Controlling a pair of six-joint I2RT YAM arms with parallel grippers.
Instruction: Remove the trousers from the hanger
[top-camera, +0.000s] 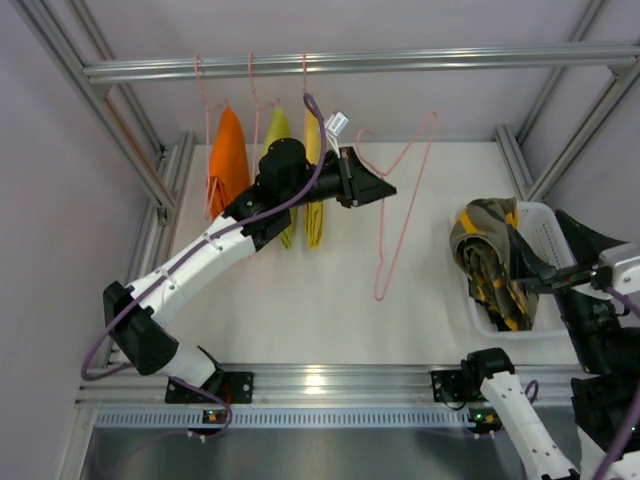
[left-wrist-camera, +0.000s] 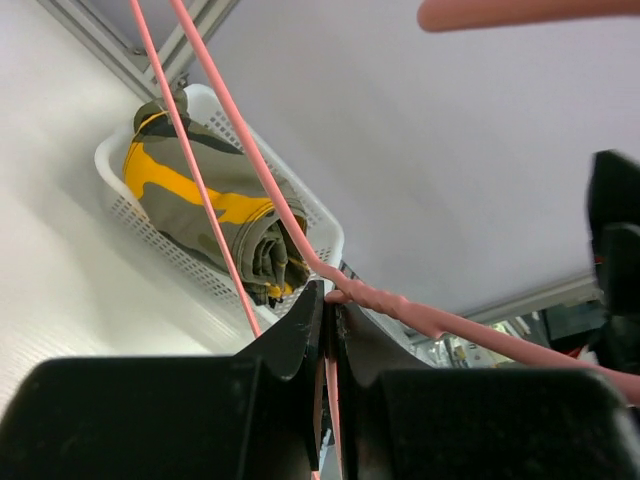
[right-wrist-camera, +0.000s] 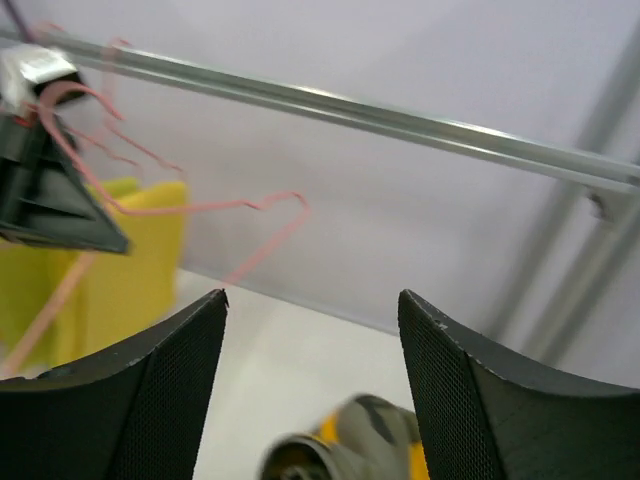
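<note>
The camouflage trousers (top-camera: 488, 262) lie bundled in a white basket (top-camera: 540, 215) at the right. The pale-pink hanger (top-camera: 381, 290) is bare and hangs slanting from my left gripper (top-camera: 388, 188), which is shut on its wire near the hook. In the left wrist view the jaws (left-wrist-camera: 335, 300) pinch the pink wire (left-wrist-camera: 270, 190), with the trousers (left-wrist-camera: 205, 200) in the basket (left-wrist-camera: 108, 165) beyond. My right gripper (top-camera: 522, 262) is open and empty high above the trousers. In the right wrist view the open gripper (right-wrist-camera: 312, 300) has the trousers (right-wrist-camera: 350, 445) blurred below it and the hanger (right-wrist-camera: 268, 206) ahead.
Three like pink hangers on the metal rail (top-camera: 400, 62) carry an orange garment (top-camera: 228, 160), a lime garment (top-camera: 277, 128) and a yellow garment (top-camera: 313, 150), close behind my left arm. Frame posts stand at both sides.
</note>
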